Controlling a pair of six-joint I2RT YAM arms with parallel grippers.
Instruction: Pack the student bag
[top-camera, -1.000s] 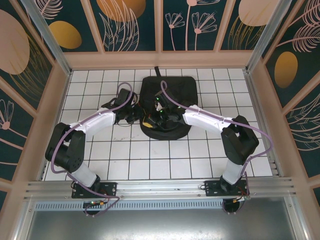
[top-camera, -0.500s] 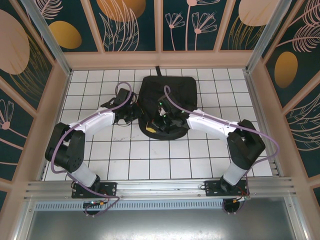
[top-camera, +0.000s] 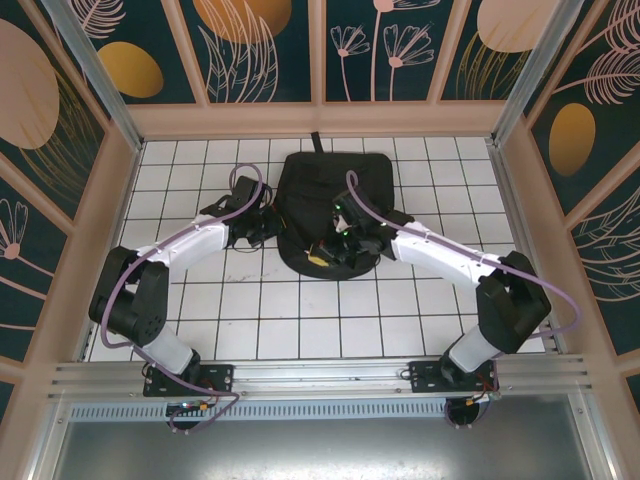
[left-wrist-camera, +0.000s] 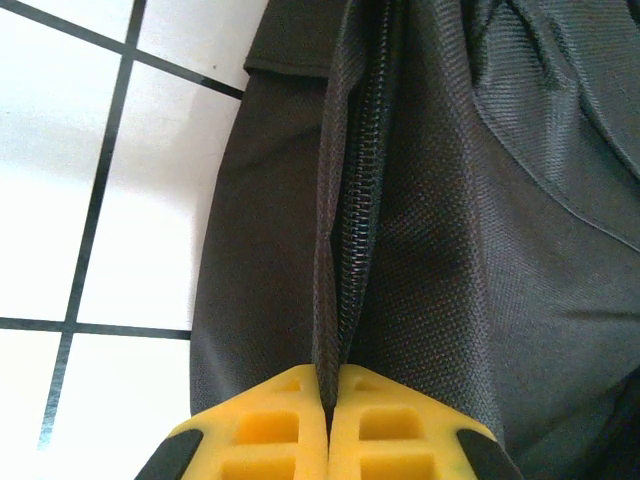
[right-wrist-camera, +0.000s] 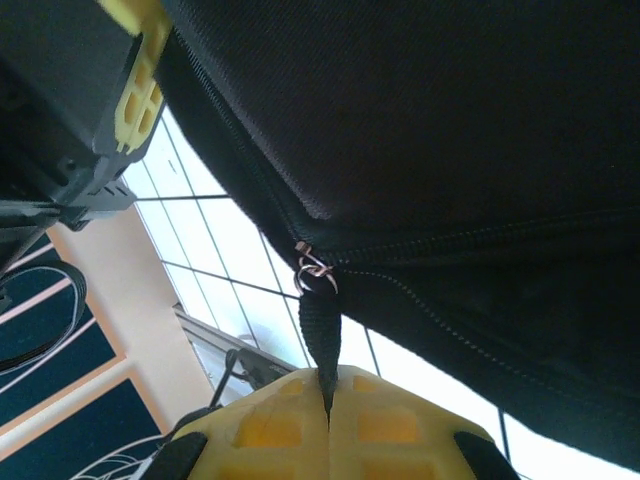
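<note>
Black student bag, one; left gripper, right gripper clamp it.

The left tool pinches the student bag at its zipper seam beside the white tiled table.

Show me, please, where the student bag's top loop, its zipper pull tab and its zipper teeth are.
student bag (top-camera: 314, 142): top external view, on its small top loop.
zipper pull tab (right-wrist-camera: 319, 335): right wrist view, on the black webbing below the metal ring.
zipper (left-wrist-camera: 366, 200): left wrist view, on the teeth midway along.
</note>
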